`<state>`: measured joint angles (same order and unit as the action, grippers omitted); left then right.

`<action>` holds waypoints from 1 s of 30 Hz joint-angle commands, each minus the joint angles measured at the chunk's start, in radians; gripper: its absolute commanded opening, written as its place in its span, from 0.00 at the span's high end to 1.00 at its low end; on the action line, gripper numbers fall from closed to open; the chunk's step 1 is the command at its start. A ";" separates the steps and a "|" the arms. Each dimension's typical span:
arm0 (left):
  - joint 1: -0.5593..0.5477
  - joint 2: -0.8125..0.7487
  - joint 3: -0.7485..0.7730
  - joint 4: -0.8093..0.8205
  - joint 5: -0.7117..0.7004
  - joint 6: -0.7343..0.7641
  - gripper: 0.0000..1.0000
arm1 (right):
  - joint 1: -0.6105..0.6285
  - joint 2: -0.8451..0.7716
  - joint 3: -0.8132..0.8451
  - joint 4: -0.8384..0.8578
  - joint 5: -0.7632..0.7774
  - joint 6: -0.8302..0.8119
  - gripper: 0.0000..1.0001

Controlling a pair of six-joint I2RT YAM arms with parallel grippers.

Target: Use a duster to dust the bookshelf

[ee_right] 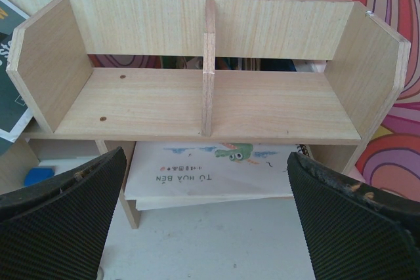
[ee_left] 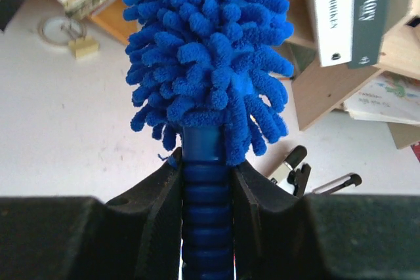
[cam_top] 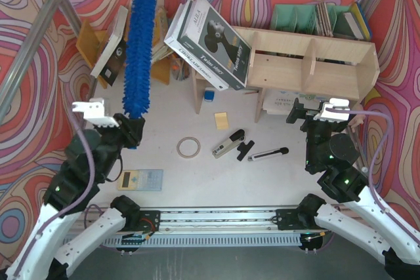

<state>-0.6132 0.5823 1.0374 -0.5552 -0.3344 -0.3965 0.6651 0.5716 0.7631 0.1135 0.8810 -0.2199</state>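
Bright-blue duster (cam_top: 139, 50); pale plywood bookshelf (cam_top: 315, 63); swirly red/orange walls (cam_top: 26, 44)

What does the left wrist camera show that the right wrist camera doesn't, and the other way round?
Only the left wrist view shows the blue duster, its handle clamped in the left gripper. Only the right wrist view shows the wide-open right gripper and the divider between two upper compartments. Both show the pale wooden bookshelf, just a corner of it from the left wrist, and the white table.
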 commanded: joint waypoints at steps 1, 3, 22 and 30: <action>0.002 -0.132 -0.046 0.208 0.073 0.140 1.00 | -0.006 -0.003 0.005 0.003 -0.004 0.004 0.01; 0.002 -0.172 -0.088 0.279 0.138 0.181 1.00 | -0.006 -0.001 0.006 0.002 -0.005 0.005 0.01; 0.002 -0.018 -0.301 0.834 0.472 0.275 1.00 | -0.005 -0.010 0.008 -0.015 -0.010 0.016 0.01; 0.001 0.065 -0.315 0.838 0.479 0.238 1.00 | -0.006 -0.021 0.006 -0.014 -0.011 0.016 0.01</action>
<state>-0.6128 0.6300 0.7372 0.1707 0.1253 -0.1368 0.6651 0.5621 0.7631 0.0917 0.8757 -0.2119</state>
